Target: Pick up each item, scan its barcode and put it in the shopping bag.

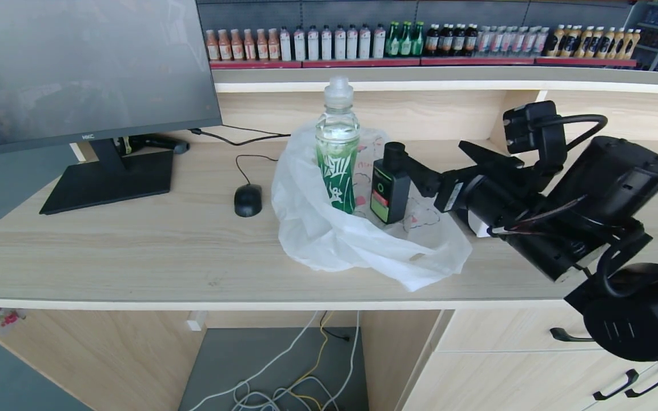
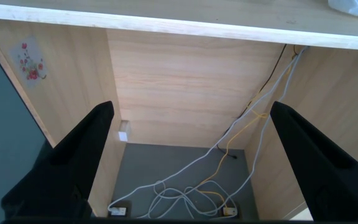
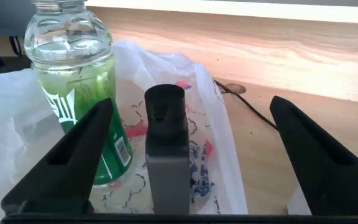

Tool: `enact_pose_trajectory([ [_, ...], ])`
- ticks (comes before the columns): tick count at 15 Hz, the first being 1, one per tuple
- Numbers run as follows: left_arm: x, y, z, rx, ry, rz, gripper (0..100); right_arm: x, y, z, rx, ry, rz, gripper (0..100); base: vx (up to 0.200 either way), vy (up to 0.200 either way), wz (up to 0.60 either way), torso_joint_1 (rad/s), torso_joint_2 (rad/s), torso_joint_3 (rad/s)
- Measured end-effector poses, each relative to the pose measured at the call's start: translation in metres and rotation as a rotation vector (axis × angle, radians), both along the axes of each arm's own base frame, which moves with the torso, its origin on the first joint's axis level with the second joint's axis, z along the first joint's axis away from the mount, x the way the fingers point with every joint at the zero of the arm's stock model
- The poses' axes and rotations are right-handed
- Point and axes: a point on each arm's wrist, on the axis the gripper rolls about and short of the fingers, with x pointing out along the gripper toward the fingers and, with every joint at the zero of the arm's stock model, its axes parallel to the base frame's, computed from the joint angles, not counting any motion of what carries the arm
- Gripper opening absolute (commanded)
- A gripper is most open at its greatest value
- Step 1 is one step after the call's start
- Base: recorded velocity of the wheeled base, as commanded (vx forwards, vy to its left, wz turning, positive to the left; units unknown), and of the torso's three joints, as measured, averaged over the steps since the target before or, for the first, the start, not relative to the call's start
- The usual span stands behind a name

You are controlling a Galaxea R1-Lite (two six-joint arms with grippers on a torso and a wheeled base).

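One pale wooden desk (image 1: 135,251) carries a crumpled white shopping bag (image 1: 329,240) holding, upright, a tall green-labelled bottle (image 1: 337,154) and just beside it a smaller black bottle (image 1: 389,191), which stands untouched between the spread right tool (image 3: 190,102), while the left tool (image 2: 191,109), also spread, faces the cables (image 2: 185,193) under the desk.

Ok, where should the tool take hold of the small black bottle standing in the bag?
Probably best to grip the black bottle on its flat body just under the cap, coming in level from the robot's right, where the right tool sits open. It stands upright, and the green bottle crowds its left side.
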Motion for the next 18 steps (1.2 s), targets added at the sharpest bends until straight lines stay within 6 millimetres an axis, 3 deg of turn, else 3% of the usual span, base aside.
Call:
enact_pose_trajectory([
  [5, 0.000, 0.000, 0.000, 0.000, 0.000, 0.001, 100, -0.099, -0.081, -0.027, 0.069, 0.076, -0.084, 100, 0.000, 0.000, 0.00, 0.000, 0.00, 0.000],
  [7, 0.000, 0.000, 0.000, 0.000, 0.000, 0.000, 100, -0.137, -0.101, -0.045, 0.090, 0.120, -0.105, 100, 0.000, 0.000, 0.00, 0.000, 0.00, 0.000],
  [12, 0.000, 0.000, 0.000, 0.003, 0.000, 0.001, 100, -0.190, -0.123, -0.074, 0.085, 0.306, -0.133, 100, 0.000, 0.000, 0.00, 0.000, 0.00, 0.000],
  [18, 0.000, 0.000, 0.000, 0.004, 0.000, 0.000, 100, -0.252, -0.142, -0.117, -0.170, 0.482, -0.055, 100, 0.000, 0.000, 0.00, 0.000, 0.00, 0.000],
])
